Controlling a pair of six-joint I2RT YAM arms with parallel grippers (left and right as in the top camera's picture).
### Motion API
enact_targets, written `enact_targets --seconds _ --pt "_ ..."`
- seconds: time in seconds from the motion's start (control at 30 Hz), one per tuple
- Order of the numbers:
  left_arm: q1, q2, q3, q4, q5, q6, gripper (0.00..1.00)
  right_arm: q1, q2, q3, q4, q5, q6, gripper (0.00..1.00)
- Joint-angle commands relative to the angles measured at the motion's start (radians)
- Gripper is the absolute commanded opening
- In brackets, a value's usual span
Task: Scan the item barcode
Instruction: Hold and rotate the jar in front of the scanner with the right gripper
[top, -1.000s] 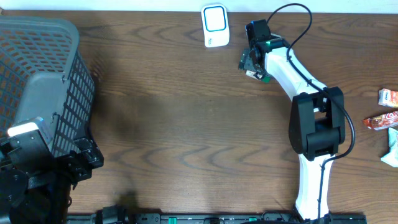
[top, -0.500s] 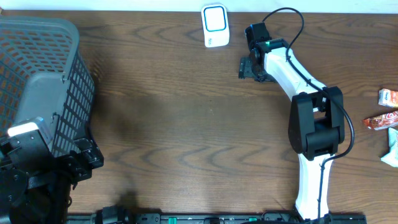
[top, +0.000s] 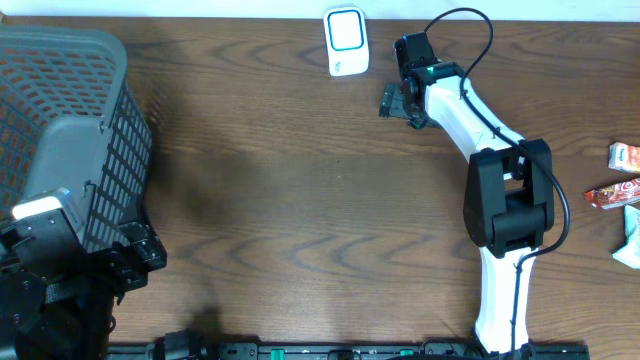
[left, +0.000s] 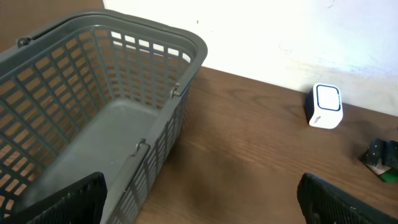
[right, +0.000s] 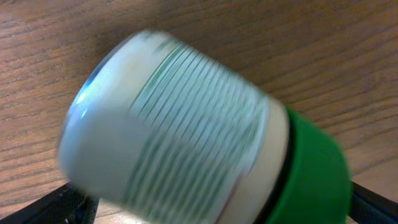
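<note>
The item (right: 186, 124), a white ribbed bottle with a green cap, fills the right wrist view, lying crosswise just above the wood. It is smeared by motion while the wood grain is sharp. My right gripper (right: 217, 208) stands open around it, its fingers (right: 71, 205) only showing at the bottom corners. From overhead the right gripper (top: 398, 100) is just right of the white, blue-faced scanner (top: 346, 40) and covers the item. My left gripper (left: 202, 199) is open and empty beside the basket.
A grey mesh basket (top: 110, 50) takes up the left side, with the left arm (top: 40, 260) at its near end. Snack packets (top: 625, 155) lie along the right table edge. The scanner (left: 325, 106) stands by the back wall.
The right gripper has barely moved. The green and white item, visible below it a second ago, is now hidden from overhead. The left arm is still.
</note>
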Motion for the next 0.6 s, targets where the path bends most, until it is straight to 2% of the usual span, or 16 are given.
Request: enact_targets --seconds 0.0,0.17,0.33,0.43,0.57 --pt "-0.003 -0.002 -0.001 0.000 0.010 -0.009 0.98 -0.005 -0.003 0.000 -0.025 0.005 0.011 0.99" --pt "-0.003 -0.002 -0.001 0.000 0.010 -0.009 0.98 -0.005 -0.031 0.000 -0.074 0.002 0.028 0.99" --pt "-0.003 -0.002 -0.001 0.000 0.010 -0.009 0.98 -0.006 -0.032 0.000 -0.033 0.003 0.061 0.99" --pt "-0.003 -0.002 -0.001 0.000 0.010 -0.009 0.98 -0.006 -0.032 0.002 -0.010 0.035 0.008 0.99" --pt "-0.003 -0.002 -0.001 0.000 0.010 -0.009 0.98 -0.015 -0.049 0.033 -0.093 0.050 -0.099 0.99"
